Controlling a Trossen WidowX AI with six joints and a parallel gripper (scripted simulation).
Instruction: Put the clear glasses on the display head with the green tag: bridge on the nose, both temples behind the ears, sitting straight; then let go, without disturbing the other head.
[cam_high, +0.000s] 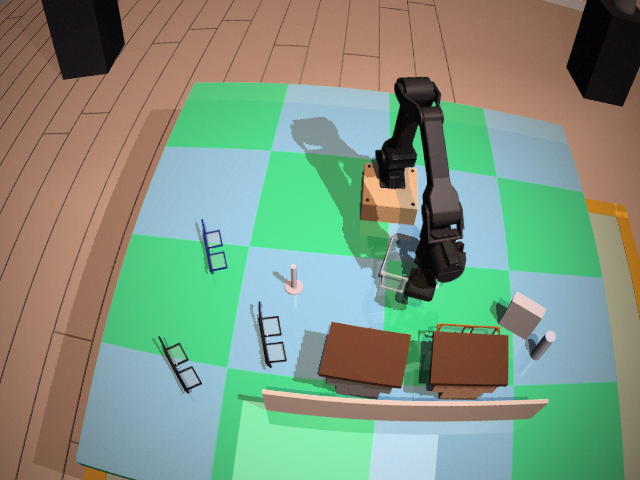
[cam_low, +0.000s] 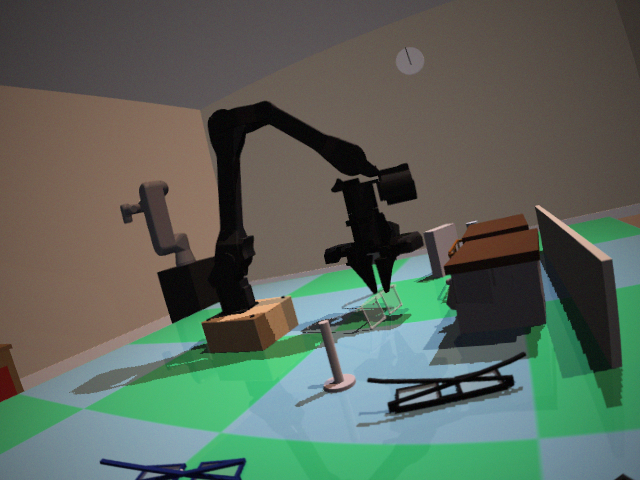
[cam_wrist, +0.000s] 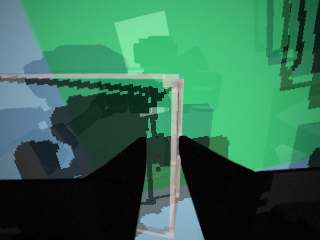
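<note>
Black-framed glasses (cam_high: 268, 338) (cam_low: 454, 394) on the green-and-blue checkered floor mat (cam_high: 310, 211) (cam_low: 289, 413), left. Mid: clear glasses (cam_high: 393, 281) (cam_low: 373, 312) (cam_wrist: 176, 125) just under the gripper (cam_high: 419, 297) (cam_low: 381, 289) (cam_wrist: 162, 142), fingers parted slightly, nothing clamped. Brown-topped blocks (cam_high: 364, 353) (cam_high: 469, 358) (cam_low: 493, 250) (cam_low: 496, 226) right; wall clock (cam_low: 409, 60) above.

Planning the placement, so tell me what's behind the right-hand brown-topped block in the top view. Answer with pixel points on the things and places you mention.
Behind the block (cam_high: 469, 359), at its arm-facing edge, orange glasses frames (cam_high: 467, 328) show their upper rim. Whatever lies lower is covered by the brown top.
</note>
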